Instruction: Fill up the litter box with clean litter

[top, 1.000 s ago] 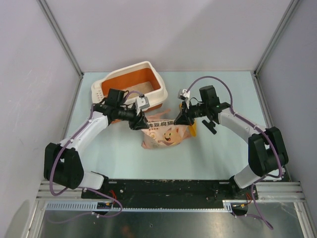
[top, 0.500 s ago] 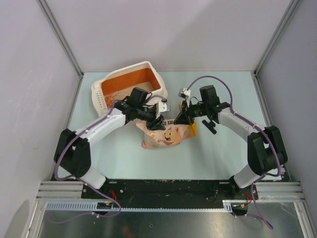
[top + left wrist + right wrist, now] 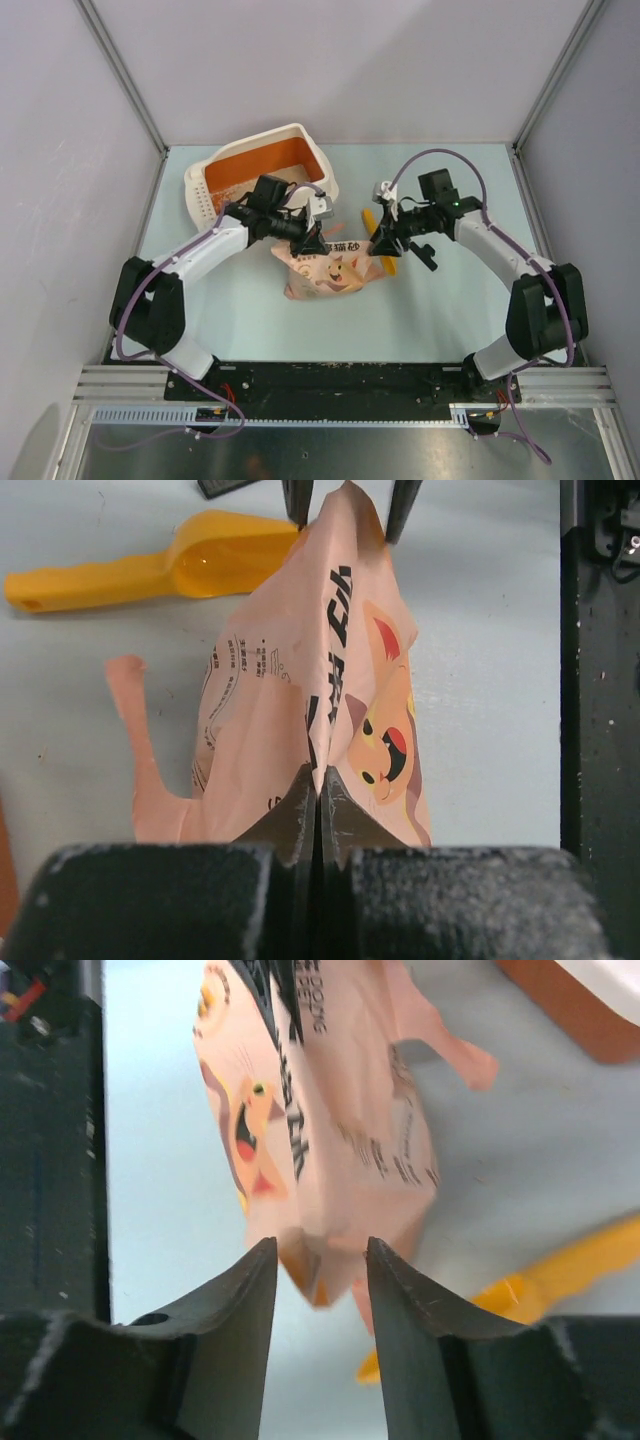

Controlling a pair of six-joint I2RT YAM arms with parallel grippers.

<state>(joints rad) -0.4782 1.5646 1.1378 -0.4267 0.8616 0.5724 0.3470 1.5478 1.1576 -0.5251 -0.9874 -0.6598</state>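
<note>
Far left on the tabletop [image 3: 440, 310], behind the left arm: litter box [image 3: 200, 190], orange inside, partly covered by that arm. Just beside it, printed bag [image 3: 325, 268], held up by left pincer [image 3: 318, 780] clamped on its top edge, likely for pouring. Opposite corner straddled by right pincer [image 3: 320, 1250], spread, gripping nothing. No clean litter discernible; presumably inside bag.

bag [image 3: 325, 268] before litter box [image 3: 197, 190] — scoop [image 3: 369, 220] right

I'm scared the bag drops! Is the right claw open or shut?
Open: right claw fingers stand apart around the litter bag corner; left claw pinches it.
</note>
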